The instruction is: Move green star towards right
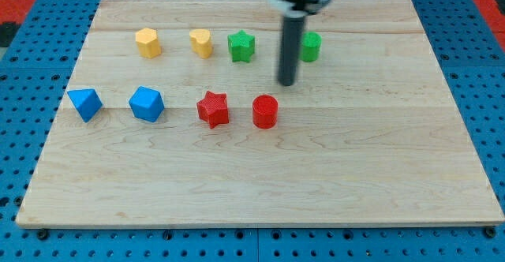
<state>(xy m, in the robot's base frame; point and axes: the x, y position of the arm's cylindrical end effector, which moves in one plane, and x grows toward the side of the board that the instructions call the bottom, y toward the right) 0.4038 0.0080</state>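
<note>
Right of green star (241,46): my tip (287,84), green cylinder (311,46)

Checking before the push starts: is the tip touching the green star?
Apart. The camera view shows bare wood between my tip and the green star.

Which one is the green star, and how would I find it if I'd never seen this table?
Look at the wooden board and follow the row of blocks nearest the view's top. The green star is third from the view's left there, right after the two yellow blocks, with my tip to its right and slightly lower. The other green block is round, and the other star is red.
</note>
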